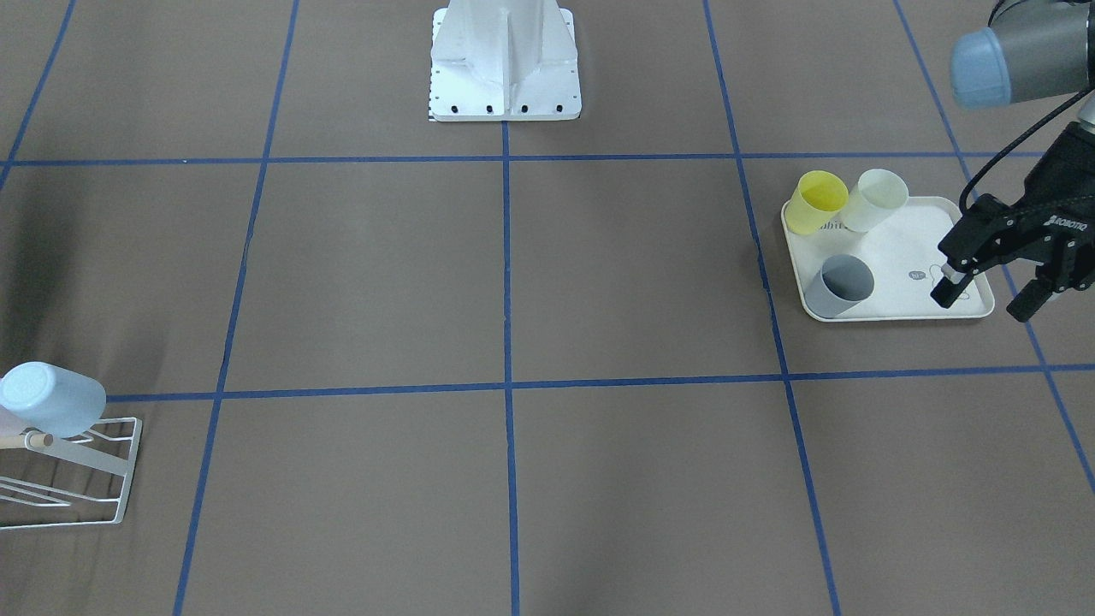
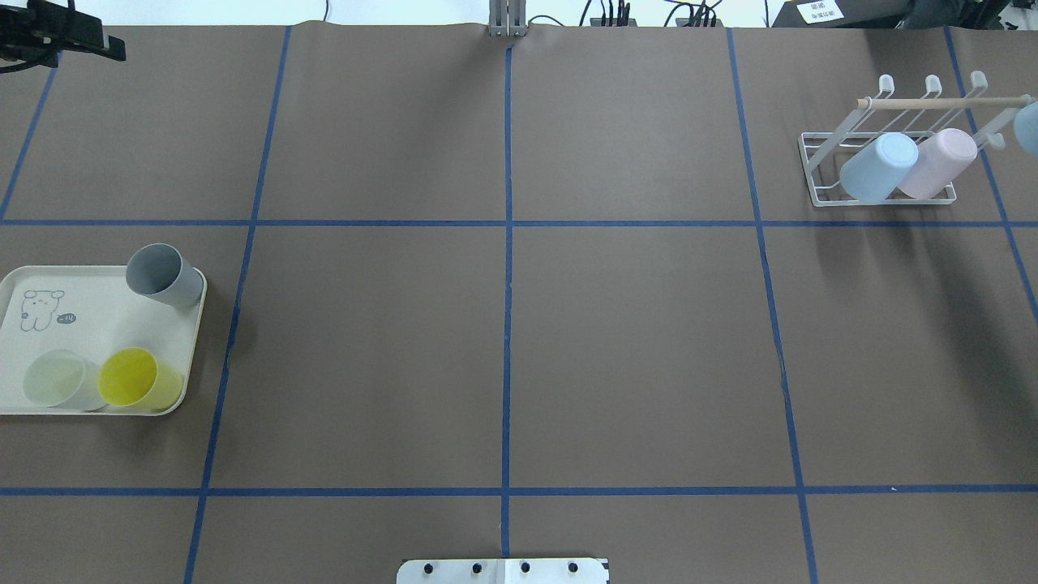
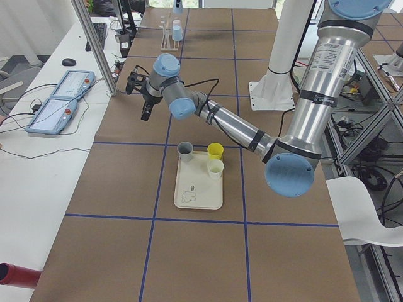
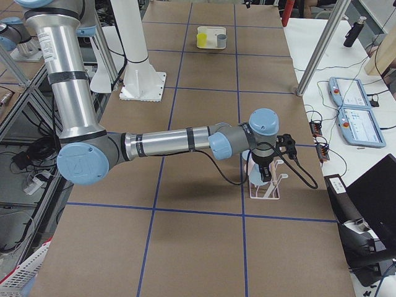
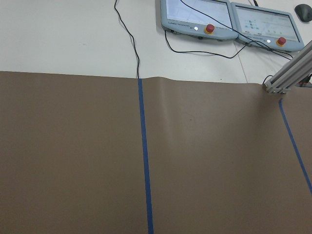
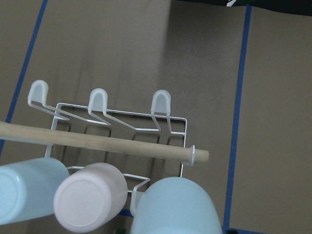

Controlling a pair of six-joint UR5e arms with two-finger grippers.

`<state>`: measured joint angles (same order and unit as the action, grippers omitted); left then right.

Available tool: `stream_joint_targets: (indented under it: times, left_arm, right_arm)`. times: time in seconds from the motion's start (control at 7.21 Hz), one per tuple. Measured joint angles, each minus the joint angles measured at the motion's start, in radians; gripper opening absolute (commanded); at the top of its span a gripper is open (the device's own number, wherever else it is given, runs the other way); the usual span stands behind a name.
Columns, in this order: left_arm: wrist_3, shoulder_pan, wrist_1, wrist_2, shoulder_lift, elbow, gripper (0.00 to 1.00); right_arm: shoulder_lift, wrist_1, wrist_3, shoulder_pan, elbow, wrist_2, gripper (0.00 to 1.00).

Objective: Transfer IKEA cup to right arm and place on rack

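Note:
Three cups stand on a cream tray: grey, yellow and pale white. My left gripper hangs open and empty high above the table, beyond the tray's far side. The white wire rack with its wooden dowel holds a light blue cup and a pink cup. Another pale blue cup sits just under my right wrist camera at the rack's end prong. My right gripper holds that cup.
The robot's white base stands at the middle of the table's near side. Two teach pendants and cables lie on the white bench beyond the table edge. An aluminium post stands at that edge.

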<state>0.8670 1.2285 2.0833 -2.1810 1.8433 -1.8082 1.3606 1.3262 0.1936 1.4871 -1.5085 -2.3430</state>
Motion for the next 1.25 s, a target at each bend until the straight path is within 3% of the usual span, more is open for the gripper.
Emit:
stream_joint_targets:
  times: [1.25]
  left_arm:
    - [0.004, -0.006, 0.000, 0.003, -0.009, -0.008, 1.00]
  right_arm:
    - [-0.025, -0.003, 0.008, -0.052, 0.045, -0.002, 0.21]
